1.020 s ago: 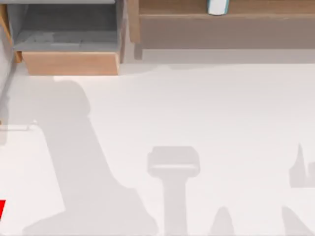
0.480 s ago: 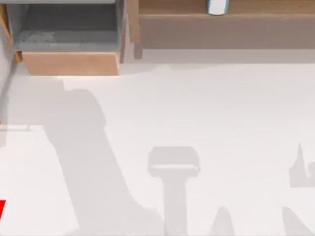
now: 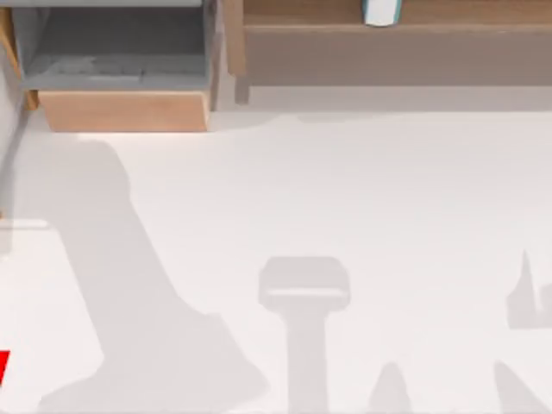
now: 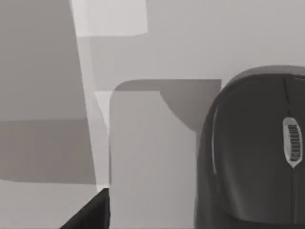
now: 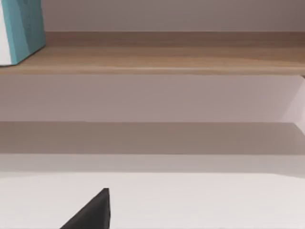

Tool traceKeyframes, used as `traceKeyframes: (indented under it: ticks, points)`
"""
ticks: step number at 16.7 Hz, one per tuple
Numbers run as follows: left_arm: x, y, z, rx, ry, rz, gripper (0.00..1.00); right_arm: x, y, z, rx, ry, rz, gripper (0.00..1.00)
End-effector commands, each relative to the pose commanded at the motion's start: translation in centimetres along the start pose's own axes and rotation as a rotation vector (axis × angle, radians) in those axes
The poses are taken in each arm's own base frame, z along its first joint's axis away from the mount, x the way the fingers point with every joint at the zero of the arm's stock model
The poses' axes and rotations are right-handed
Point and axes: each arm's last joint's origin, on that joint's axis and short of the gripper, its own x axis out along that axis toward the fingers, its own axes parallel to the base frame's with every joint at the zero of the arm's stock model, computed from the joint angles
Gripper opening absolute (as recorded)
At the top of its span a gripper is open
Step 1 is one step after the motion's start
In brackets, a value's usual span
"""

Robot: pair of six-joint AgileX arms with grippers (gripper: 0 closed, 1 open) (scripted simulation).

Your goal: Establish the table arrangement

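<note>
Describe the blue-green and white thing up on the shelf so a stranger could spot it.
Find the white table, then the long brown wooden shelf along its far edge. The small teal-and-white container stands on it, near the light-wood drawer box; nothing else there is teal.

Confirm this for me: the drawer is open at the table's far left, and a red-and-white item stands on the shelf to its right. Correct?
Nearly. The item on the shelf is teal and white, not red and white; the right wrist view shows its teal side plainly. The rest holds: in the top view the drawer sits open at the table's far left, with the shelf to its right.
</note>
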Motion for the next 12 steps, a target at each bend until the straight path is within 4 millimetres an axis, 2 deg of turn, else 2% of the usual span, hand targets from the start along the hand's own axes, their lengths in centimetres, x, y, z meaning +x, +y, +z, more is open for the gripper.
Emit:
traceKeyframes:
  ticks: [4,12]
  points:
    - [0.09,-0.05,0.04,0.0,0.0,0.0,1.0,0.0,0.0,0.0,0.0,0.0,0.0,1.0]
    - [0.09,-0.05,0.04,0.0,0.0,0.0,0.4,0.0,0.0,0.0,0.0,0.0,0.0,1.0]
